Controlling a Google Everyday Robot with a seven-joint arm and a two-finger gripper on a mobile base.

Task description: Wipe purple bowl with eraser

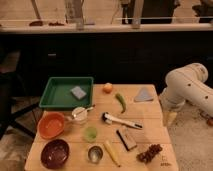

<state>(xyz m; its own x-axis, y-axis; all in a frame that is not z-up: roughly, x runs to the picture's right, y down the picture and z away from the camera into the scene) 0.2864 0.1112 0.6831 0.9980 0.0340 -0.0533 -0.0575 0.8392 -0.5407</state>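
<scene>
The dark purple bowl [55, 153] sits at the table's front left corner, in front of the orange bowl [51, 125]. The eraser [126, 139], a small block with a tan top and a black side, lies on the table right of centre near the front. My white arm [187, 89] hangs beside the table's right edge. My gripper [170, 118] points down just off that edge, well away from both the eraser and the bowl, with nothing seen in it.
A green tray [55, 95] holds a grey-blue sponge [78, 92] at the back left. Also on the table are a white cup [80, 114], green cup [90, 133], metal cup [95, 153], handled brush [121, 121], green pepper [120, 102], orange fruit [107, 88], grey cloth [144, 95], grapes [150, 153] and a yellow fruit [112, 152].
</scene>
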